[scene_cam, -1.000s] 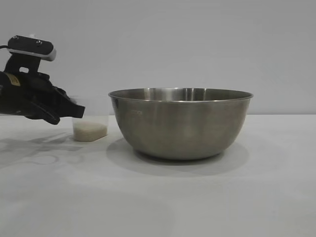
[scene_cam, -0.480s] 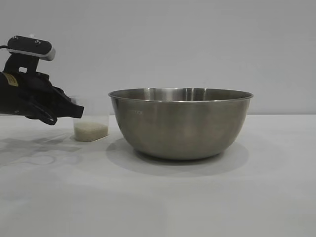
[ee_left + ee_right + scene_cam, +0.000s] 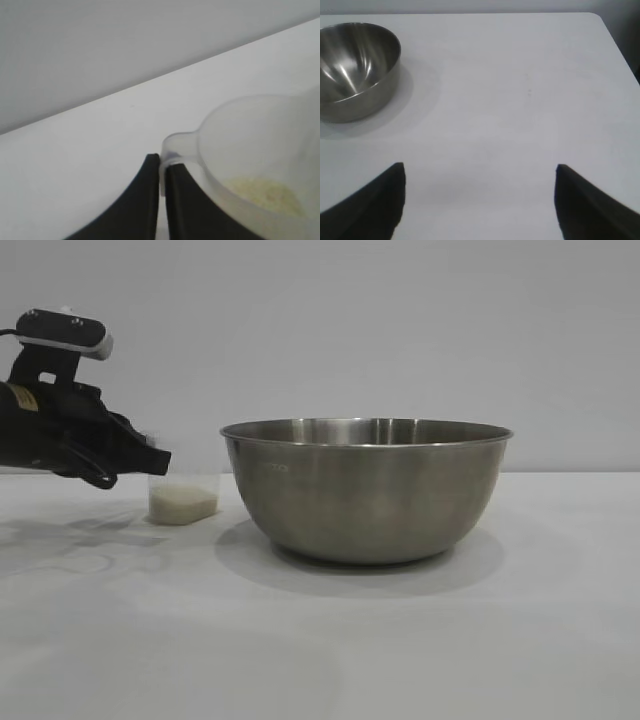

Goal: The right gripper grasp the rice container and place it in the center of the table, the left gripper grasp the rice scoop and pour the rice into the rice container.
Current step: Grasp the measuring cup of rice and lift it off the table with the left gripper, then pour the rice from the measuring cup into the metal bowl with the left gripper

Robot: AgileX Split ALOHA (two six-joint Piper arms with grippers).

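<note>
Rice scoop (image 3: 184, 498) is seen at far left, near the steel rice container (image 3: 366, 488), which stands mid-table (image 3: 320, 640). Left gripper (image 3: 162, 167) is clamped tight on the scoop's side handle, fingers level. Rice (image 3: 265, 194) lies as a thin layer in the base. For the pour, the scoop is best kept upright, carried above the rolled rim, then tipped slowly. Right gripper (image 3: 480, 200) is parked wide apart, holding nothing.

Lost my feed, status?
Left gripper shut on rice scoop handle. Right gripper open, empty, away from rice container. Nothing in the way.
</note>
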